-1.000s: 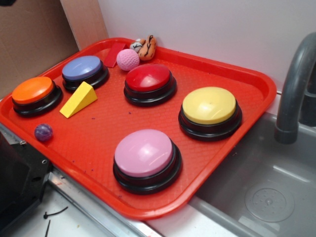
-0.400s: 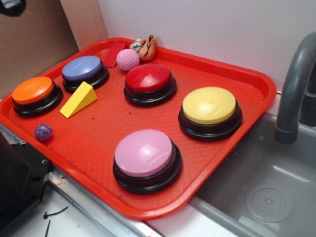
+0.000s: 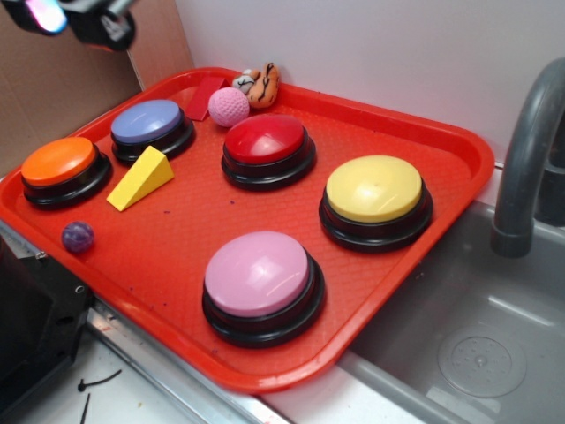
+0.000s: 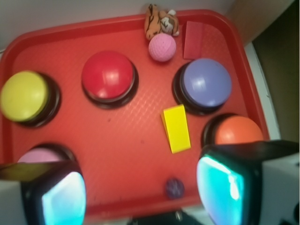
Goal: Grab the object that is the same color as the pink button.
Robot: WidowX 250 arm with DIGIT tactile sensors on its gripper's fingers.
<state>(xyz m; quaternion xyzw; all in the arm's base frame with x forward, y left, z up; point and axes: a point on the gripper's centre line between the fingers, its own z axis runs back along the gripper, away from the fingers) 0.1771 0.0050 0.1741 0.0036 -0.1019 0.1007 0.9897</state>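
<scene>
The small pink dimpled ball lies at the far edge of the red tray, next to the orange striped plush toy; it also shows in the wrist view. The pink button sits at the tray's near side, partly hidden behind my left finger in the wrist view. My gripper hangs high at the top left, far above the tray. In the wrist view the gripper is open and empty, its fingertips wide apart.
Red, yellow, blue-purple and orange buttons, a yellow wedge, a red flat block and a purple marble share the tray. A sink with a grey faucet lies to the right.
My gripper has come into the exterior view at the top left, moving right and down. Nothing on the tray has moved.
</scene>
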